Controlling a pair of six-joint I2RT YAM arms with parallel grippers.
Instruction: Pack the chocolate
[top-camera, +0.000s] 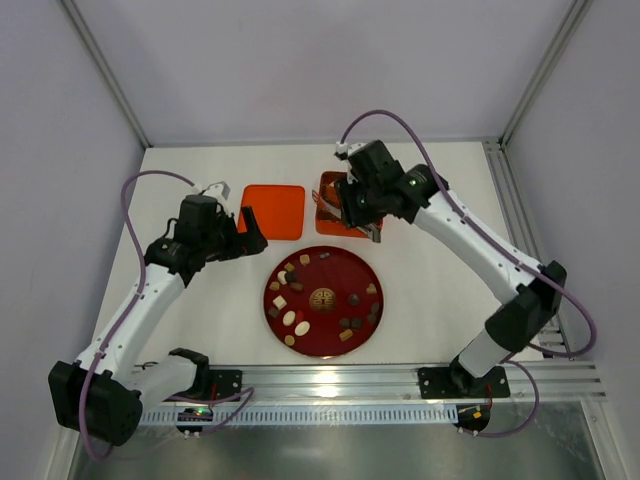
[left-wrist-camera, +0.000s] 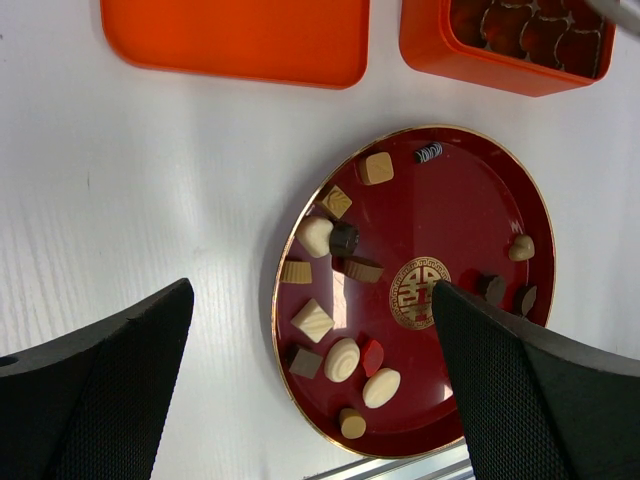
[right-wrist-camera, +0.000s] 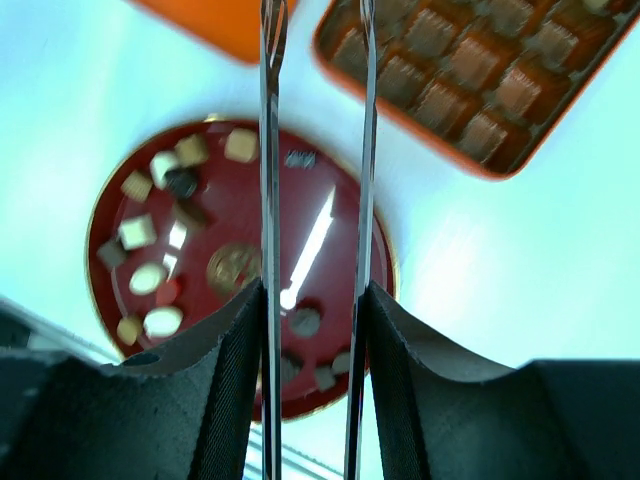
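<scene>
Several chocolates (top-camera: 290, 318), brown, tan and cream, lie scattered on the dark red plate (top-camera: 340, 275). They also show in the left wrist view (left-wrist-camera: 341, 359). The orange gridded tray (top-camera: 326, 186) stands behind the plate, partly under my right arm; its brown cells show in the right wrist view (right-wrist-camera: 470, 70). My right gripper (top-camera: 362, 215) is above the tray's near edge and shut on metal tongs (right-wrist-camera: 268, 150). Their tips run out of the top of the wrist view. My left gripper (top-camera: 250, 232) is open and empty, left of the plate and above the table.
A flat orange lid (top-camera: 273, 211) lies left of the tray, just behind my left gripper. A metal rail (top-camera: 400, 380) runs along the near table edge. The enclosure's white walls stand at the back and sides.
</scene>
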